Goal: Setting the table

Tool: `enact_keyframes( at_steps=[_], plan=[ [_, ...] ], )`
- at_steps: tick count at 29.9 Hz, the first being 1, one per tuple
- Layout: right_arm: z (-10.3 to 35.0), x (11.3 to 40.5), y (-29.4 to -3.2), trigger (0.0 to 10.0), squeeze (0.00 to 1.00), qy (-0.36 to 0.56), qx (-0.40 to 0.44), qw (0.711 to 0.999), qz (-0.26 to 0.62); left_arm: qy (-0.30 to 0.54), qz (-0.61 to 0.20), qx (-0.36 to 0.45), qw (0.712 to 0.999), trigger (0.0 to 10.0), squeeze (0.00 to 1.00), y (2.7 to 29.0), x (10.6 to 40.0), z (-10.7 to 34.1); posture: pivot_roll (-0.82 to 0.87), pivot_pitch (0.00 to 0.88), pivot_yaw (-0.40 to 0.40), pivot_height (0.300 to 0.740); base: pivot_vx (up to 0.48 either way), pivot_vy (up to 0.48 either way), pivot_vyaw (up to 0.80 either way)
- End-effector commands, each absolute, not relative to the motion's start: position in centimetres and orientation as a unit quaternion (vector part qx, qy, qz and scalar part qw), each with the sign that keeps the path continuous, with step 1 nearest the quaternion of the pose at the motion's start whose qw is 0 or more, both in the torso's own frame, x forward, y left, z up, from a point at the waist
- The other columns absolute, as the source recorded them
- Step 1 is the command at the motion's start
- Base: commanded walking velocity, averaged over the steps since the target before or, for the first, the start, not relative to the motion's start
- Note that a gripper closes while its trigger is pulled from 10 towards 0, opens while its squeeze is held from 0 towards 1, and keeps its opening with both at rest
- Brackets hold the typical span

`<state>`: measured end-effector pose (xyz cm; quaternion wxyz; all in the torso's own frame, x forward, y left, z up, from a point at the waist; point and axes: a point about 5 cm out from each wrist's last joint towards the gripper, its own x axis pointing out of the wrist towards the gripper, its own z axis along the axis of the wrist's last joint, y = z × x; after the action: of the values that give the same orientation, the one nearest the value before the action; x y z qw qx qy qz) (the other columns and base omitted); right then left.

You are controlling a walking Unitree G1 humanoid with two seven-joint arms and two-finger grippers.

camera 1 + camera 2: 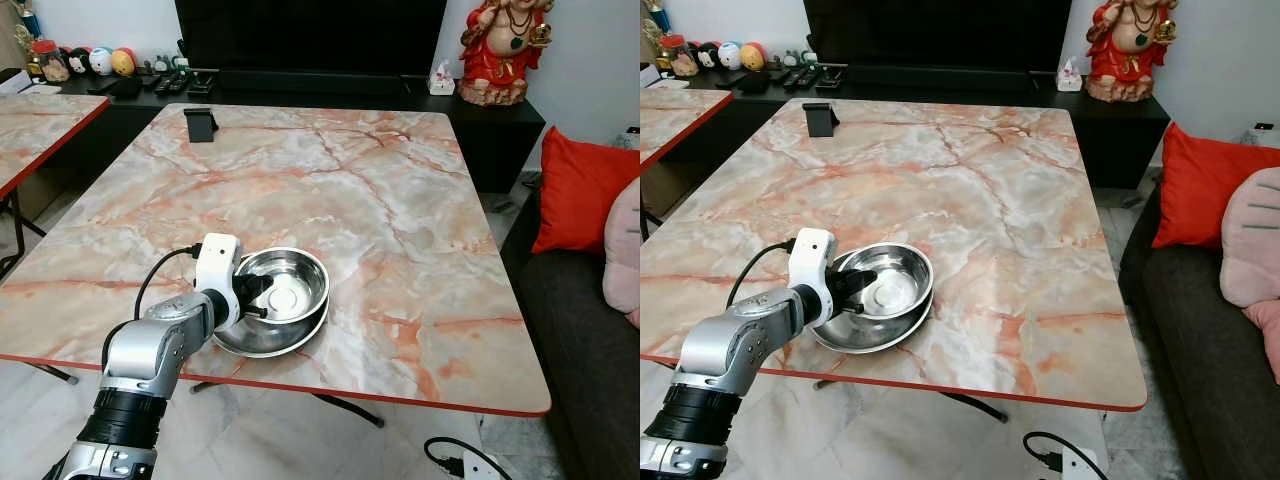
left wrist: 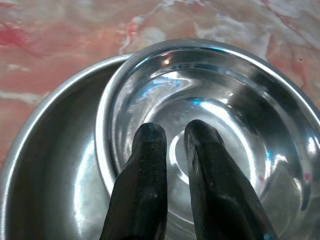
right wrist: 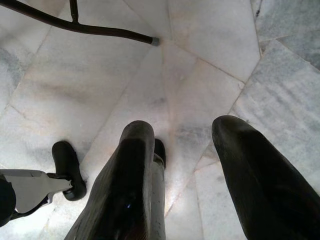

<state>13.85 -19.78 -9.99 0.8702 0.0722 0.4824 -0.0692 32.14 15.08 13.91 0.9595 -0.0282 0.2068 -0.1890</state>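
The marble-patterned table (image 1: 380,200) is mostly bare: a small black stand (image 1: 201,124) sits near its far left edge, well apart from the bowls, and a second marble table (image 1: 40,125) stands off to the left. Beyond are a dark TV cabinet (image 1: 330,100) with a red figurine (image 1: 503,45), and a sofa (image 1: 590,330) with a red cushion (image 1: 580,190) on the right. Two steel bowls sit upright near the near edge, left of centre: a smaller bowl (image 1: 285,284) nested in a wider bowl (image 1: 270,338), shifted toward its far-right rim. The left hand (image 1: 257,297) reaches in from the left; in the left wrist view its fingers (image 2: 145,165) lie nearly together over the smaller bowl's inside, gripping nothing visible. The right hand (image 3: 195,145) hangs over the tiled floor (image 3: 210,45), fingers apart and empty.
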Motion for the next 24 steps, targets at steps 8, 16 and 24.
enact_keyframes(
  at_steps=[8,16,24],
  plan=[
    [-10.10,13.56,-19.84,10.0,0.00,0.489,0.071,0.867,-0.069,0.199,-0.177,-0.021,0.964,10.0,0.00,15.29,32.58,14.46,0.01,0.000,-0.016,0.740,0.000,0.000,0.00],
    [-10.10,13.56,-19.84,10.0,0.00,0.489,0.071,0.867,-0.069,0.199,-0.174,-0.017,0.964,10.0,0.00,15.41,32.64,14.64,0.01,0.000,-0.016,0.740,0.000,0.000,0.00],
    [-10.11,13.56,-19.82,10.0,0.00,0.490,0.071,0.866,-0.068,0.204,-0.174,-0.007,0.963,10.0,0.00,15.48,32.61,14.65,0.01,0.000,-0.016,0.740,0.000,0.000,0.00]
  ],
)
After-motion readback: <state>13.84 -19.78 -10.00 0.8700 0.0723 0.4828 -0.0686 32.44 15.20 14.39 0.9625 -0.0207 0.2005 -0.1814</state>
